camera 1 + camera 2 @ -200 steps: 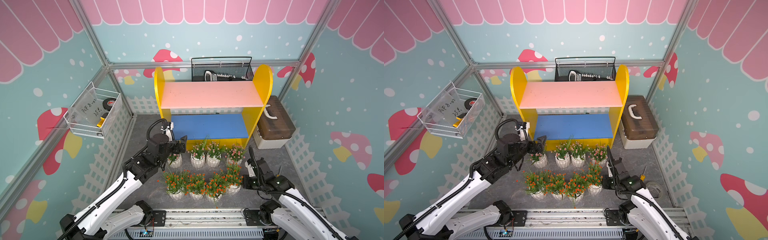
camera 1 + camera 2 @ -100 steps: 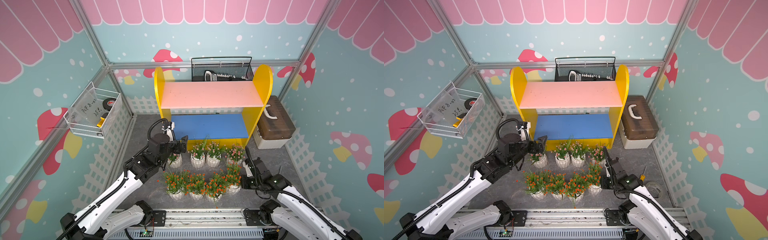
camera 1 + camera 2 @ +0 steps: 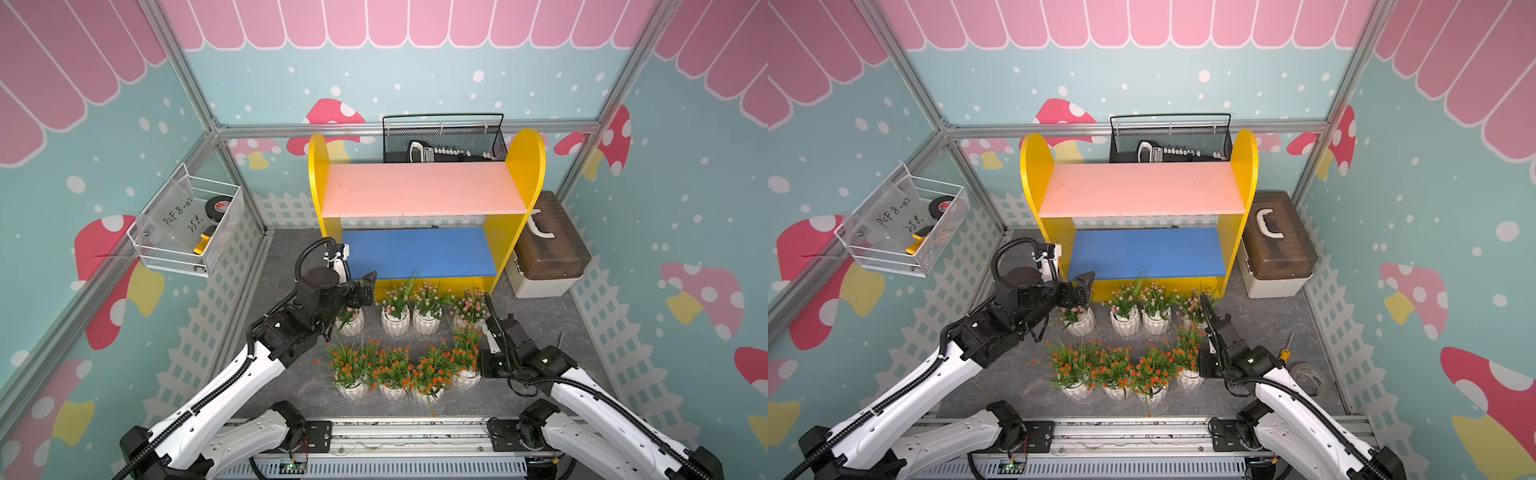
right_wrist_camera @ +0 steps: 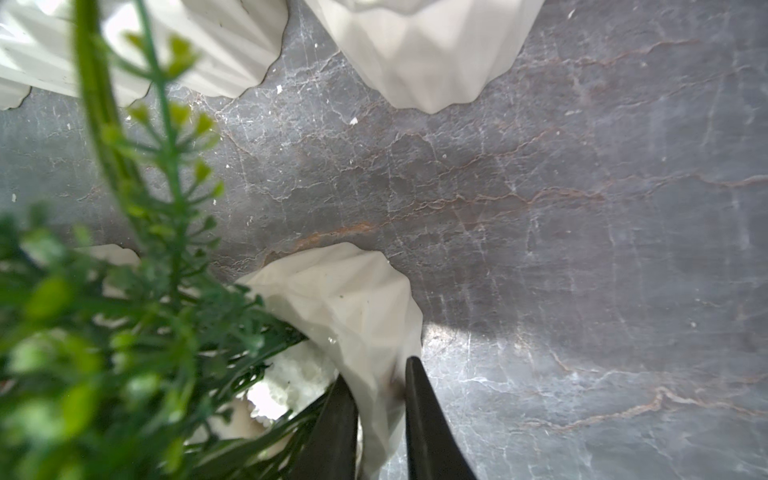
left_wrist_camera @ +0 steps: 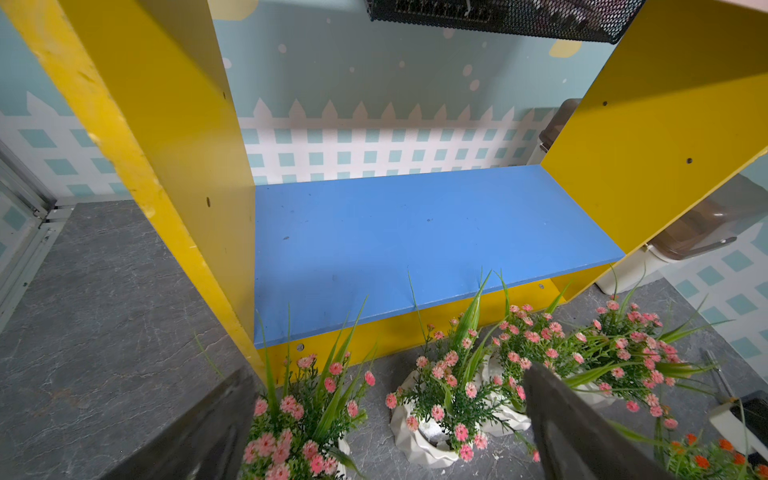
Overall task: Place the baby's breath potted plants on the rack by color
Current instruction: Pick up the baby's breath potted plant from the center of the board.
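Seen from above, a bright toy-like booth holds a rack [image 3: 524, 174] with yellow sides, a pink upper board [image 3: 419, 189] and a blue lower board [image 3: 415, 251], both bare. All eight baby's breath potted plants [image 3: 395, 309] stand on the grey floor [image 3: 557, 320] just in front of it, already sorted into two rows: the pink-flowered row [image 3: 426, 305] nearest the rack, the orange-flowered row [image 3: 390, 374] nearer the robot. The right gripper [image 4: 378, 370] pinches the rim of the end orange pot [image 3: 466, 378], one finger inside the mouth among the stems and one outside against the ribbed wall. This thin rim grip likely suits a pot whose bushy sprigs block a grasp from above and whose neighbour crowds one side, while its outer side is free. The pot appears to rest on the floor, not yet lifted. The left gripper [image 5: 388, 371] hangs empty with its fingers spread wide over the end pink pot [image 3: 348, 322] by the rack's left corner, probably wide so they can pass down around the flowers. Working at opposite ends of the rows keeps the two arms well apart
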You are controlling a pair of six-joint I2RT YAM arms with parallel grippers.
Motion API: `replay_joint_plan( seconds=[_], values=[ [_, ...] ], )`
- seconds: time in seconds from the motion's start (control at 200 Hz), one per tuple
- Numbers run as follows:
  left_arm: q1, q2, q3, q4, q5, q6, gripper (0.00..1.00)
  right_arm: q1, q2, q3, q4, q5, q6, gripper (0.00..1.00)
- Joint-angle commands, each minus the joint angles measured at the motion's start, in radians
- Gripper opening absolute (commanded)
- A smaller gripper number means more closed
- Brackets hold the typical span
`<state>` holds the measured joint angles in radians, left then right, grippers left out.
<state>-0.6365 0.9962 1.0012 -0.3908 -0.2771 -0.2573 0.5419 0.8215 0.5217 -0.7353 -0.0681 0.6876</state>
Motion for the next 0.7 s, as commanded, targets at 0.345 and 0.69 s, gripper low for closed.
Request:
replay_joint_plan(
  seconds=[0.345,0.69],
  values=[
    [-0.006,-0.033,-0.022,0.025,-0.026,0.001,0.99,0.027,0.045,0.0,-0.048,0.106,0.03,0.0],
    [-0.006,-0.038,-0.019,0.033,-0.018,0.016,0.99,0.029,-0.002,0.088,-0.09,0.108,0.03,0.0]
  ],
)
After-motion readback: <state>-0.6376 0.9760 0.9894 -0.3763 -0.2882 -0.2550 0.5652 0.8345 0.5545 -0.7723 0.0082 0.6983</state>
